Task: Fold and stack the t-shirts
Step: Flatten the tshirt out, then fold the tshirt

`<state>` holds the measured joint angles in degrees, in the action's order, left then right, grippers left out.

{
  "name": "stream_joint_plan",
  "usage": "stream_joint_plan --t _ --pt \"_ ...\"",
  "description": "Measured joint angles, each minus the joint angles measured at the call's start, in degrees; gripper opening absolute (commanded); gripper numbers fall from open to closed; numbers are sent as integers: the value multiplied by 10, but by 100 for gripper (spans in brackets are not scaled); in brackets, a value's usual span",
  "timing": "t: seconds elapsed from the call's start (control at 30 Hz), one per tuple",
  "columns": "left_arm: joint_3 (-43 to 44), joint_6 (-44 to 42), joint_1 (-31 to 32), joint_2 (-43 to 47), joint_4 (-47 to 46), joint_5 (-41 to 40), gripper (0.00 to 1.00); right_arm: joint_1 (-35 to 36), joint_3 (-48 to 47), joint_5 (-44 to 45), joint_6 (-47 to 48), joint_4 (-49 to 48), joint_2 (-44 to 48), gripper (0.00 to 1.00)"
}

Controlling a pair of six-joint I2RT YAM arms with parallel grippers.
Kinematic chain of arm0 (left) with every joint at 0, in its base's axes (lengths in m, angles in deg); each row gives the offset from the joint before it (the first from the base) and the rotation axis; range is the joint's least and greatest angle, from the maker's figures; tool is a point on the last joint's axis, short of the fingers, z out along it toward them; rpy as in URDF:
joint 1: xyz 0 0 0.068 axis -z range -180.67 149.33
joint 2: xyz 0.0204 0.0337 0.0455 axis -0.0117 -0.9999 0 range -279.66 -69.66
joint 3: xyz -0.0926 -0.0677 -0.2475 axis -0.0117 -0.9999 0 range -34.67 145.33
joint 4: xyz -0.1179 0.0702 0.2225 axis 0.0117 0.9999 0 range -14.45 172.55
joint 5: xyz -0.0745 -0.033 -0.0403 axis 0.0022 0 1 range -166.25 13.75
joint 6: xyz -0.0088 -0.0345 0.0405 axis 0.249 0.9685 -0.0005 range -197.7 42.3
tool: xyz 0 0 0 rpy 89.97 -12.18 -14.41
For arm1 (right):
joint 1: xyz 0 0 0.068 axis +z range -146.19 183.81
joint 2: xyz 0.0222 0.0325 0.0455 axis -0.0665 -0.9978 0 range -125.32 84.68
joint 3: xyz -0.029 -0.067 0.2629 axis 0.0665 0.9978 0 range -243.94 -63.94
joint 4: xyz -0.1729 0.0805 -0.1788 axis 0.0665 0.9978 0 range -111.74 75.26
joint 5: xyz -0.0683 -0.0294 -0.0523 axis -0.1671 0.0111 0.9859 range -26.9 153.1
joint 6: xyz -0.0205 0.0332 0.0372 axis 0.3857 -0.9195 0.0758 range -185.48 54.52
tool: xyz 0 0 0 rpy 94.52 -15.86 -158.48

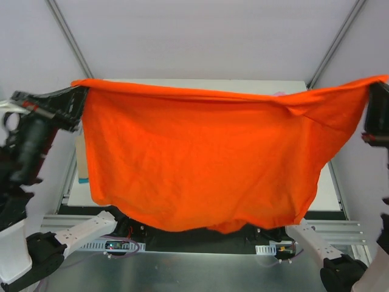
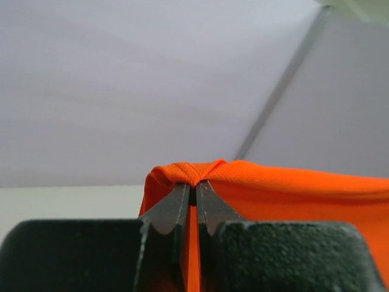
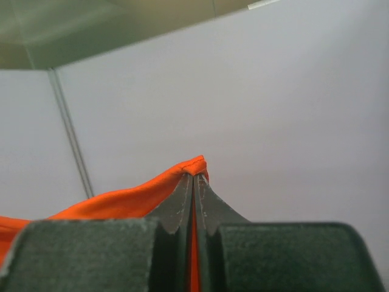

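the left gripper's (image 2: 193, 185) jaws are clamped tight on a pinch of the orange t-shirt's (image 1: 206, 158) top edge; the right gripper's (image 3: 193, 177) jaws nip the opposite corner. raised and spread wide, the arms hang the shirt as a sheet above the table (image 1: 329, 188), likely to flatten it for folding.

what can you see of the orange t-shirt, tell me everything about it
The orange t-shirt is very large, bright orange, soft cloth with a fine mesh-like weave. It hangs spread wide in the air like a curtain, its top edge stretched taut and its lower edge sagging in a curve. The left pincer is shut on a bunched corner at one end, and the right pincer is shut on the opposite corner. A diagonal fold runs near the upper right.
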<state>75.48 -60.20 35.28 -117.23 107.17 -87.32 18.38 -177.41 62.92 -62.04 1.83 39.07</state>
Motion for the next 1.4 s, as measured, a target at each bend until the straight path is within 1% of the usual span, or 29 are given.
stream_joint_plan --t 0.1,0.13,0.17,0.23,0.33,0.37,0.43,0.53,0.6,0.7,0.83,0.93,1.2,1.4 --pt "-50 -4 0 -49 -16 -90 0 0 84 30 13 -35 -26 0" --pt "-73 -4 -2 -75 -26 -117 0 0 137 47 18 -54 -43 0" --pt "-96 -1 -14 -108 -31 -133 0 0 152 52 19 -54 -51 0" --pt "-143 12 -52 -181 -40 -133 0 0 227 71 24 -77 -103 0" --pt "-195 33 -118 -337 -44 -112 0 0 313 93 31 -99 -212 0" --pt "-207 39 -139 -398 -42 -103 0 0 330 98 33 -101 -260 0" --pt "-222 42 -162 -487 -35 -85 0 0 350 101 35 -98 -354 0" --pt "-227 44 -184 -584 -15 -59 0 0 356 100 35 -93 -456 0" --pt "-225 47 -189 -613 -14 -41 0 0 356 98 35 -93 -489 0" --pt "-218 58 -200 -634 -14 -16 0 0 347 93 35 -94 -512 0" --pt "-206 61 -218 -637 -16 4 0 2 308 82 35 -104 -537 0" --pt "-199 61 -233 -637 -24 17 0 3 297 76 35 -110 -543 0" --pt "-170 56 -271 -647 -31 73 0 7 304 72 31 -98 -540 0" --pt "-165 36 -289 -649 -34 109 0 11 361 68 24 -59 -479 0"
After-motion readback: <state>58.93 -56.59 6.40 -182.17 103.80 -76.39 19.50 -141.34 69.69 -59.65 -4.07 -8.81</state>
